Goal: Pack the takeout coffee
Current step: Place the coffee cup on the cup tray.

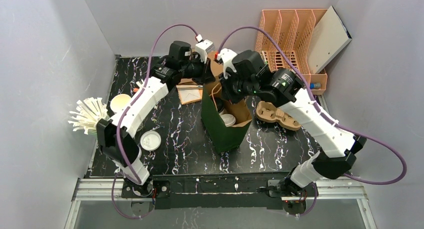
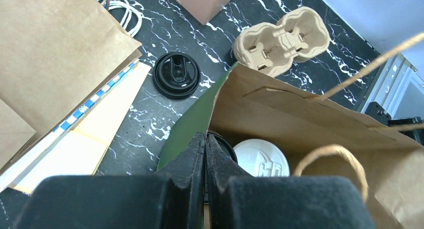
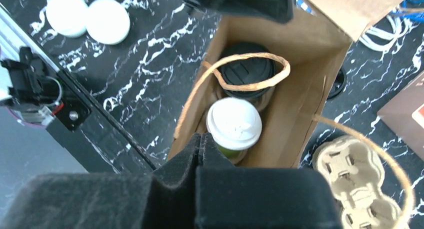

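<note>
As the left pincer (image 2: 205, 145) pinches it, the bag (image 2: 300, 119) holds cups (image 2: 261, 159).

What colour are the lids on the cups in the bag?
One white lid and one black lid, inside the bag. Best seen in the right wrist view.

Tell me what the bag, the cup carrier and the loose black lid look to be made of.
bag: paper, it seems; matte brown inside with creases, green outside, twisted cord handles.
cup carrier: likely moulded pulp; tan, rough, matte, with soft-edged wells.
loose black lid: probably thin plastic; slight sheen and crisp moulded ridges.
</note>
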{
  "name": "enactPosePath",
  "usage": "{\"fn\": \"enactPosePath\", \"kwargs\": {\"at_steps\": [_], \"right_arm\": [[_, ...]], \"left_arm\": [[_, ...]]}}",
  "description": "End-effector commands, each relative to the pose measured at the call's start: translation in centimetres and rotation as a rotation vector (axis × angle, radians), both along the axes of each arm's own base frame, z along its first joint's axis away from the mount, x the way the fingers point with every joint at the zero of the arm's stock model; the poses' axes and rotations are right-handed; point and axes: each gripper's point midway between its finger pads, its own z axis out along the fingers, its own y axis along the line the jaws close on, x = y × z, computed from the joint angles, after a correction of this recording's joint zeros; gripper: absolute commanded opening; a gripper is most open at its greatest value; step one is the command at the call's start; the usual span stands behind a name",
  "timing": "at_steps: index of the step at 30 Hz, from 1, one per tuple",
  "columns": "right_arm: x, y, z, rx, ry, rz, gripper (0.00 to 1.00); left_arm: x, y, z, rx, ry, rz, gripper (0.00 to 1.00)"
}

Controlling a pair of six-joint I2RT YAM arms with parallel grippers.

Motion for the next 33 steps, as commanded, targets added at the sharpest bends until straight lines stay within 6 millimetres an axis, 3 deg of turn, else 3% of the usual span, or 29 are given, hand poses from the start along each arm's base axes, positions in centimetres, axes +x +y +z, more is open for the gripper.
{"fn": "enactPosePath", "kwargs": {"at_steps": [1, 6, 11, 20, 23, 27, 33], "right_arm": [[-1.1, -1.5, -0.2, 0.006, -0.042, -0.001, 0.01], [-1.9, -2.6, -2.7, 0.006, -0.074, 0.003, 0.01], [-2.4, -3.1, -5.0, 0.001, -0.154, 0.06, 0.01], [-3.4, -1.4, -8.3, -0.037, -0.242, 0.149, 0.01], [-3.9, -1.2, -10.0, -0.081, -0.231, 0.165, 0.07], [-3.9, -1.2, -11.7, -0.118, -0.25, 0.151, 0.11], [-2.7, -0.3, -12.1, -0.073, -0.298, 0.11, 0.21]], "left_arm": [[-2.5, 1.4, 3.7, -0.002, -0.102, 0.039, 0.0], [-3.9, 2.3, 3.5, -0.005, -0.129, 0.068, 0.0], [-5.1, 2.7, 4.7, -0.055, -0.198, 0.074, 0.0], [-6.9, 3.6, 7.6, -0.138, -0.279, 0.114, 0.0], [-7.4, 4.1, 8.6, -0.183, -0.309, 0.145, 0.0], [-8.0, 4.2, 8.5, -0.209, -0.299, 0.149, 0.0], [-8.7, 4.0, 8.1, -0.218, -0.271, 0.125, 0.0]]}}
